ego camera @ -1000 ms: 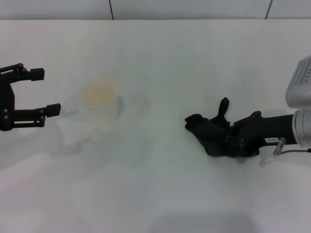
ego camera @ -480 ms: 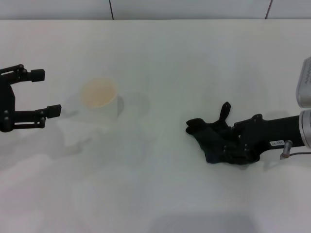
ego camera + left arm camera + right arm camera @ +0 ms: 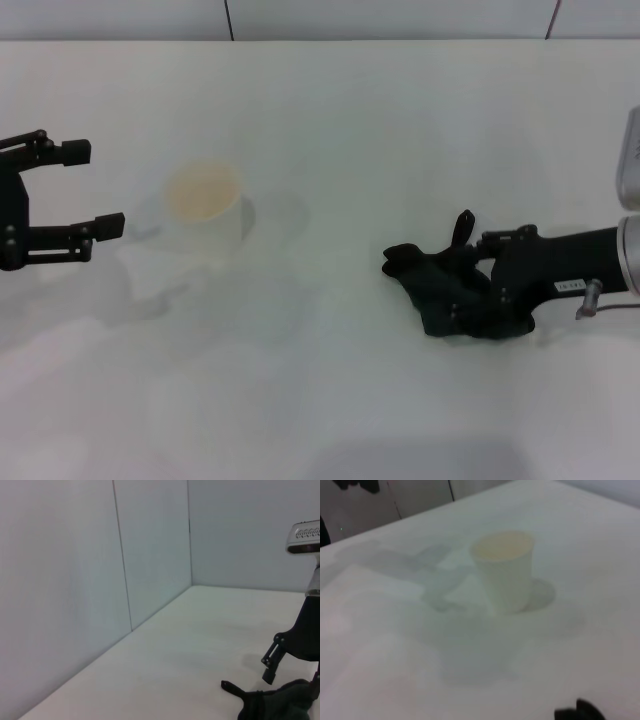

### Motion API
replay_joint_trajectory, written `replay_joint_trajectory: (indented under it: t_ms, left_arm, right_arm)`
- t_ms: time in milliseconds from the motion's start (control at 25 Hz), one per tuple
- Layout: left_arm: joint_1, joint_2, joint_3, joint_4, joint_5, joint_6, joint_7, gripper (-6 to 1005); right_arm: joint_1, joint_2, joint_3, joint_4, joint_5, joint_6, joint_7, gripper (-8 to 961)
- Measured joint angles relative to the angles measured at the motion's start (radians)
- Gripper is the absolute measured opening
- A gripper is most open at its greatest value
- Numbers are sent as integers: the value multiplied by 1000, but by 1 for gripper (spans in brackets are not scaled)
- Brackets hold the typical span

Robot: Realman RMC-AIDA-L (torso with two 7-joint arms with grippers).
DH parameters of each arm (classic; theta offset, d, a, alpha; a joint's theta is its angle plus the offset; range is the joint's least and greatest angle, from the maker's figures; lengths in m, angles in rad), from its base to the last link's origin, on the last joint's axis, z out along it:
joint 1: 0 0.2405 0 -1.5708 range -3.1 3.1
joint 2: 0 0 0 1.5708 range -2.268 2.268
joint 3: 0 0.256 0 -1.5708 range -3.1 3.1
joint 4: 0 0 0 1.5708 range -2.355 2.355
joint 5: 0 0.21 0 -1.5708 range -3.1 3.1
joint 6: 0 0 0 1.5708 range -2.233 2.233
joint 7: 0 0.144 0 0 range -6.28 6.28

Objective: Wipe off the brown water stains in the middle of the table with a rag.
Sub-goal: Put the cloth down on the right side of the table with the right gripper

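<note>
Rag: dark green-black cloth (image 3: 432, 283) lying crumpled on the right side of the table (image 3: 360, 130), with its thin loop tab standing up at the far edge; it also shows in the left wrist view (image 3: 280, 705).
Right gripper: low on the table at the right (image 3: 478, 295), its black body lies on the rag and touches it; the fingers are not closed on the cloth but are opening.
Left gripper: at the left edge (image 3: 92, 190), above the table, the two fingers wide apart and holding nothing; it is well apart from the rag.
Cup: white paper cup (image 3: 204, 208) standing upright left of the middle, near the left gripper, with pale orange-brown liquid inside; it is seen also in the right wrist view (image 3: 505, 570).
Brown water stains: no brown spot can be made out on the white tabletop between the cup and the rag.
</note>
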State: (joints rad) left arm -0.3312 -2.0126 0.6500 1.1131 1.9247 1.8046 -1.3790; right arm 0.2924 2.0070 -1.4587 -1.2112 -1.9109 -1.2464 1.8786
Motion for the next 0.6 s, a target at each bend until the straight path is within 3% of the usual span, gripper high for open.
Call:
replay_joint_trajectory:
  t_ms: [280,600]
  left_arm:
    - [3,0,1,6,-13,14,2,876]
    - [-2,11,5,8,-22,47,-1,876]
  right_arm:
    - [-12,1,17,-36,51,1,-77,856]
    - [-4,-2,27,-61,-1,-17,-149,851]
